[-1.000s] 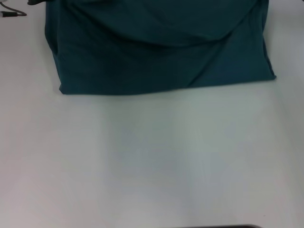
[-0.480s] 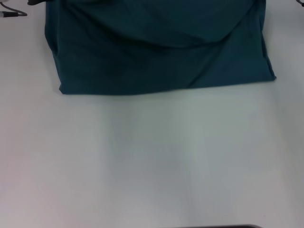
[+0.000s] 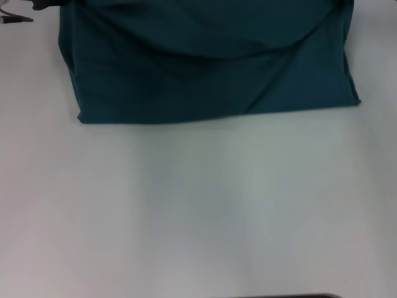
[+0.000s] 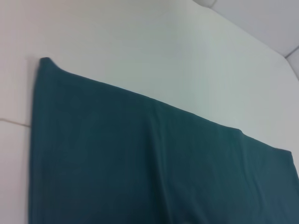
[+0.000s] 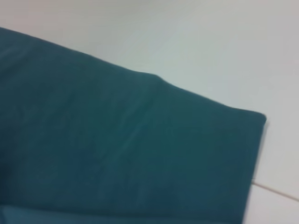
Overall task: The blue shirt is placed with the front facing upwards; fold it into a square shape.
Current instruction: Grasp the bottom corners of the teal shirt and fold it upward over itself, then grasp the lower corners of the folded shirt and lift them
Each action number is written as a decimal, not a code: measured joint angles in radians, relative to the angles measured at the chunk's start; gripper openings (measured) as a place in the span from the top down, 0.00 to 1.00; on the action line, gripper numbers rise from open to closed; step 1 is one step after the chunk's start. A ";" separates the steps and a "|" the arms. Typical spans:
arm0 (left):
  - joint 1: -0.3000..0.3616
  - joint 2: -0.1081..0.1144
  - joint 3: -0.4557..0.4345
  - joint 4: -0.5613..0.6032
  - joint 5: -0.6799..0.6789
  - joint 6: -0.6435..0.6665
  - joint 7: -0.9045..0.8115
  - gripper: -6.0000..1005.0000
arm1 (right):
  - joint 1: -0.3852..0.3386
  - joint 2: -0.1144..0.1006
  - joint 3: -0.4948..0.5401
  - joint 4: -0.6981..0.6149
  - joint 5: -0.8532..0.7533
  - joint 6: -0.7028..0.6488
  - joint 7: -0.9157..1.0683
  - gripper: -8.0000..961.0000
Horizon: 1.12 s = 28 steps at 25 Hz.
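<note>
Dark cable end near bench far left corner; blue shirt folded, long axis along far edge; both grippers are nearly closed.

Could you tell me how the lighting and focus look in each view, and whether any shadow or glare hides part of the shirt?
Head view: soft, even light, no glare; the shirt shows dark curved fold shadows, its far part cut off by the frame. Left wrist view: slightly soft focus, table evenly lit. Right wrist view: blurriest, with only faint creases readable.
</note>
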 joint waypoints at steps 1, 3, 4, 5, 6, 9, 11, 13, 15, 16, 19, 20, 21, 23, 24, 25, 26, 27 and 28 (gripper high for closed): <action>0.001 -0.001 0.000 0.000 0.000 0.000 -0.002 0.85 | 0.004 -0.001 0.000 0.000 -0.010 -0.001 0.001 0.87; 0.002 -0.002 0.001 0.000 0.001 0.003 -0.003 0.80 | 0.012 -0.001 0.000 0.004 -0.030 -0.002 0.001 0.74; 0.002 -0.002 0.002 0.001 0.002 0.005 -0.004 0.77 | 0.016 0.000 -0.001 0.005 -0.040 -0.003 0.002 0.69; 0.002 -0.002 0.002 0.003 0.002 0.007 -0.004 0.74 | 0.020 0.002 -0.002 0.007 -0.053 -0.003 0.002 0.65; 0.002 -0.002 0.003 0.005 0.003 0.009 -0.004 0.72 | 0.023 0.005 -0.003 0.007 -0.067 -0.003 0.002 0.61; 0.004 -0.002 0.003 0.006 0.003 0.012 -0.008 0.64 | 0.031 0.018 -0.014 0.009 -0.110 -0.003 0.003 0.50; 0.009 -0.002 0.003 0.004 0.001 0.011 -0.011 0.59 | 0.033 0.023 -0.028 0.014 -0.117 -0.003 0.003 0.45; 0.013 -0.002 0.003 0.003 -0.001 0.011 -0.012 0.54 | 0.033 0.026 -0.041 0.019 -0.117 -0.006 0.003 0.41; 0.015 -0.002 0.003 0.003 -0.002 0.012 -0.011 0.52 | 0.031 0.029 -0.047 0.020 -0.116 -0.018 0.003 0.36; 0.016 -0.002 0.001 0.002 -0.003 0.012 -0.011 0.50 | 0.031 0.030 -0.047 0.020 -0.114 -0.028 0.003 0.34; 0.021 -0.003 -0.003 0.001 -0.005 0.012 -0.010 0.48 | 0.028 0.032 -0.045 0.019 -0.110 -0.061 0.003 0.27; 0.023 -0.003 -0.004 0.001 -0.006 0.012 -0.009 0.48 | 0.026 0.032 -0.042 0.017 -0.110 -0.069 0.003 0.25; 0.024 -0.003 -0.004 0.000 -0.006 0.011 -0.009 0.48 | 0.023 0.032 -0.038 0.011 -0.107 -0.080 0.003 0.24; 0.027 -0.004 -0.004 0.000 -0.006 0.011 -0.008 0.48 | 0.015 0.032 -0.031 -0.002 -0.093 -0.098 0.003 0.21; 0.028 -0.004 -0.004 0.000 -0.006 0.011 -0.007 0.48 | 0.009 0.031 -0.027 -0.013 -0.078 -0.111 0.002 0.19; 0.029 -0.004 -0.005 0.000 -0.006 0.011 -0.007 0.48 | 0.003 0.029 -0.025 -0.025 -0.063 -0.122 0.000 0.19; 0.030 -0.004 -0.005 0.000 -0.006 0.011 -0.007 0.48 | -0.006 0.027 -0.023 -0.044 -0.042 -0.139 -0.004 0.19; 0.031 -0.004 -0.005 0.000 -0.006 0.012 -0.007 0.48 | -0.015 0.025 -0.022 -0.064 -0.022 -0.156 -0.007 0.19; 0.032 -0.004 -0.006 0.000 -0.006 0.013 -0.007 0.48 | -0.024 0.025 -0.021 -0.085 -0.006 -0.172 -0.008 0.19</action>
